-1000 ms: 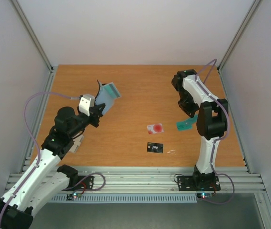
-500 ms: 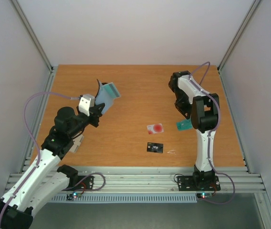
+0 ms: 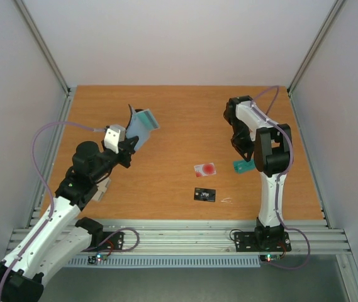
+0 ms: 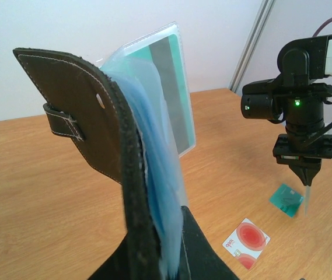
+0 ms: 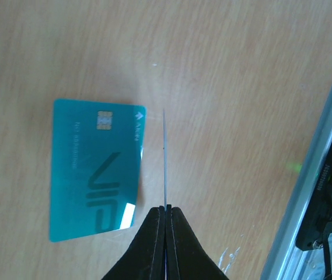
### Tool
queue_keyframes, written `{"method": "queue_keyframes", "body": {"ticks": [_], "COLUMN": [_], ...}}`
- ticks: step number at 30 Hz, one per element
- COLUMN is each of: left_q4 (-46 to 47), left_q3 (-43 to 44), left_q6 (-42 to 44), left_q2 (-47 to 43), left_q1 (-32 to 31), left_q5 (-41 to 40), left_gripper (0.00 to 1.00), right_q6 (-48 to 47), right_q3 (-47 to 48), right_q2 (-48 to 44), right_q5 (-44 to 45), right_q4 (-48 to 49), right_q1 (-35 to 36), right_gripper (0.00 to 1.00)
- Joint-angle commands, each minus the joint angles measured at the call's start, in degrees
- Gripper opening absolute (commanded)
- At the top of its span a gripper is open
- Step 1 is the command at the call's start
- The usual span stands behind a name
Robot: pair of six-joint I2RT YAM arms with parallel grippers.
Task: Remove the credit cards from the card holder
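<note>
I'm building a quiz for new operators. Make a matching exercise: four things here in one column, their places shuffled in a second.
1 card holder
2 loose teal card
3 red-spot card
4 black card

a on the table, nearest its near edge
b held up by the left claw
c on the table beside the right claw
d on the table, just beyond the black card

Pairs: 1-b, 2-c, 3-d, 4-a
</note>
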Motion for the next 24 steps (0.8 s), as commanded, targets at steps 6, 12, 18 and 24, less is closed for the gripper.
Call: {"method": "queue_keyframes", "body": {"ticks": [6,12,18,24], "left_q4": [4.76,4.76,4.76,4.82], "left_q3": [0.63,0.79,1.09,1.08], "left_q6": [1.73,1.67,1.67,1.32], "left_q2": [-0.47,-0.02,0.17,0.17], "left_q1": [0.12,0.17,0.17,0.17], "left_q5": [-0.81,-0.54,-0.57,-0.12], "left_gripper": [0.00,0.00,0.00,0.00], "right_q6": [2.60,2.28,1.92,0.95], "right_q3": [2.56,2.21,2.63,4.70], "right_q2": [3.70,4.68,5.15,5.99], "right_q5": [-2.62,-3.03,-2.25,-1.95], "right_q4": [-10.47,-10.42,-9.84,-9.76], "right_q1": [-0.94,-1.65,-1.78,-1.82], "right_gripper": [0.01,0.01,0.01,0.06]}}
